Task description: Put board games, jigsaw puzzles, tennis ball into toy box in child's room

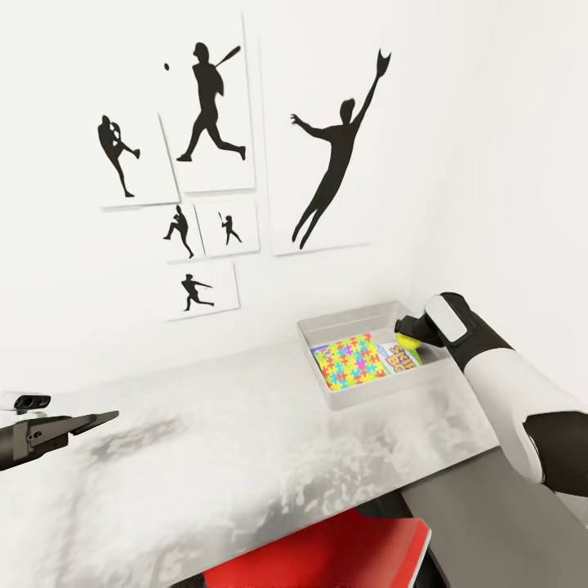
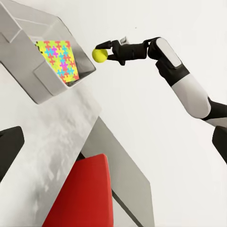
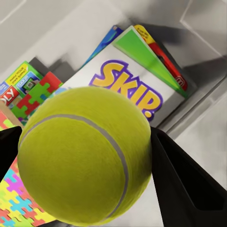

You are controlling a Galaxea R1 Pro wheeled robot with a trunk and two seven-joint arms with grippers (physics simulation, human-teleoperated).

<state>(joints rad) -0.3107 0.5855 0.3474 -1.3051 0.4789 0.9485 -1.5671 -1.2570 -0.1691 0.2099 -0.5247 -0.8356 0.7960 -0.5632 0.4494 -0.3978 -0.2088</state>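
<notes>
The tennis ball (image 1: pixel 409 337) is held in my right gripper (image 1: pixel 406 334), shut on it just above the right end of the toy box (image 1: pixel 384 395). In the right wrist view the ball (image 3: pixel 85 156) sits between dark fingers (image 3: pixel 184 184), over the Skip-Bo board game (image 3: pixel 127 80). A jigsaw puzzle (image 1: pixel 353 361) lies flat in the box beside Skip-Bo (image 1: pixel 398 356). A Monopoly-style box (image 3: pixel 12 85) and a blue box edge (image 3: pixel 106 40) lie under them. My left gripper (image 1: pixel 91 421) hovers open and empty over the table's left part (image 1: pixel 204 457).
The toy box stands against the white wall, under black silhouette posters (image 1: pixel 327 163). A lower dark grey top (image 1: pixel 490 523) joins the pale table at the right. A red chair (image 1: pixel 351 555) is tucked under the table's front edge.
</notes>
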